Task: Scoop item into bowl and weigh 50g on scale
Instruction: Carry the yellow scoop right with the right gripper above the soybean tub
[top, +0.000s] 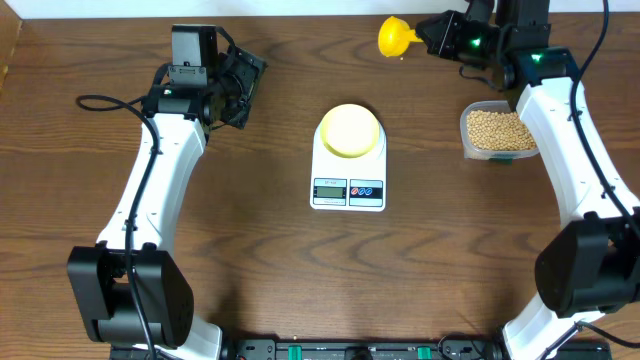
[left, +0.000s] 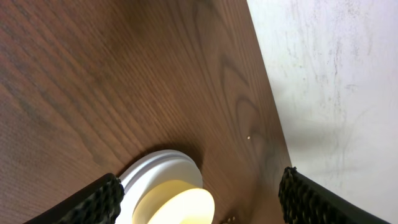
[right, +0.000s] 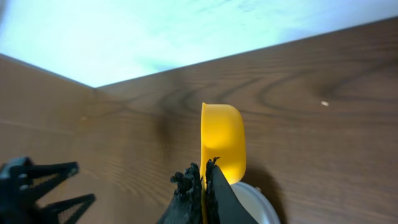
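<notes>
The pale yellow bowl (top: 349, 130) sits on the white scale (top: 348, 186) at the table's middle; I cannot tell if beans are in it. It shows in the left wrist view (left: 180, 208) between the fingers of my open, empty left gripper (left: 199, 198), which hovers to its left (top: 240, 85). The tan beans (top: 497, 130) fill a clear tub (top: 469, 142) at the right. My right gripper (top: 428, 37) is shut on the handle of the yellow scoop (top: 394, 38), held high at the back, right of the scale; the wrist view shows the scoop (right: 222, 142) edge-on above the scale.
The table's far edge and a pale wall lie just behind the scoop. A single stray bean (left: 249, 138) lies on the wood beyond the scale. The arm bases stand at the front left and front right.
</notes>
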